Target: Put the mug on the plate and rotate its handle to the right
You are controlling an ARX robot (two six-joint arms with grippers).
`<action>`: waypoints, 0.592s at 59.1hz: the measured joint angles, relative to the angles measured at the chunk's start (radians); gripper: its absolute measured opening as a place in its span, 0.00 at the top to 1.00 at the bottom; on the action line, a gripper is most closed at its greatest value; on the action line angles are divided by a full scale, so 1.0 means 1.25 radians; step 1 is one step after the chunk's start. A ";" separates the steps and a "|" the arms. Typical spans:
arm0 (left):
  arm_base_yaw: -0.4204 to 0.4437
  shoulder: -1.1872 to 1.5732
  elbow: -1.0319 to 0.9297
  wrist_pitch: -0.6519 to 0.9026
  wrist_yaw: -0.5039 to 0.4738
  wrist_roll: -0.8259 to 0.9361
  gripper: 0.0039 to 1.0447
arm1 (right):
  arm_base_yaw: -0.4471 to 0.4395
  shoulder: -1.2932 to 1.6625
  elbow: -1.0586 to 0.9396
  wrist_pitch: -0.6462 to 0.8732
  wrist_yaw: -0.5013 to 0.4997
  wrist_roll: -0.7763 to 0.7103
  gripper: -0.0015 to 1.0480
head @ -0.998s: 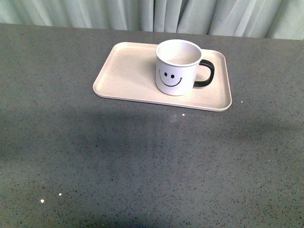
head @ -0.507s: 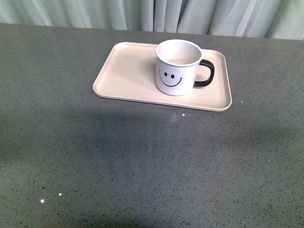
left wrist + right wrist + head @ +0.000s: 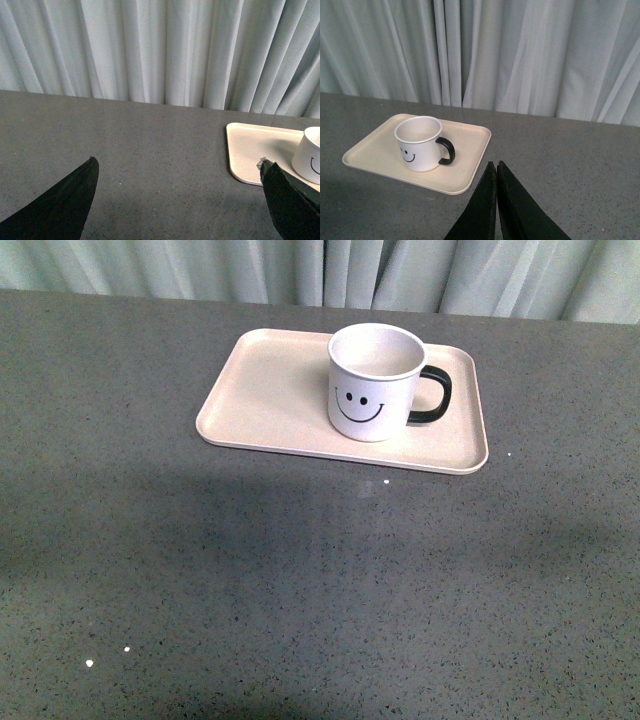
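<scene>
The white mug [image 3: 372,385] with a black smiley face stands upright on the right half of the pale pink-beige plate [image 3: 270,390]. Its black handle [image 3: 432,395] points to the right. Neither gripper shows in the front view. In the left wrist view my left gripper [image 3: 177,167] is open and empty over bare table, with the plate [image 3: 250,150] and the mug's edge [image 3: 310,155] beside its one finger. In the right wrist view my right gripper [image 3: 495,165] is shut and empty, apart from the plate [image 3: 375,150], the mug [image 3: 417,144] and the handle [image 3: 447,151].
The plate lies on a grey speckled table [image 3: 300,580] toward its far side. Pale pleated curtains [image 3: 330,270] hang behind the table's far edge.
</scene>
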 joint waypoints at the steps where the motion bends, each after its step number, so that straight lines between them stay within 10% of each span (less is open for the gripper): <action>1: 0.000 0.000 0.000 0.000 0.000 0.000 0.09 | 0.000 -0.005 0.000 -0.005 0.000 0.000 0.98; 35: 0.000 0.000 0.000 0.000 0.000 0.000 0.09 | 0.000 -0.218 0.000 -0.223 0.000 0.000 0.98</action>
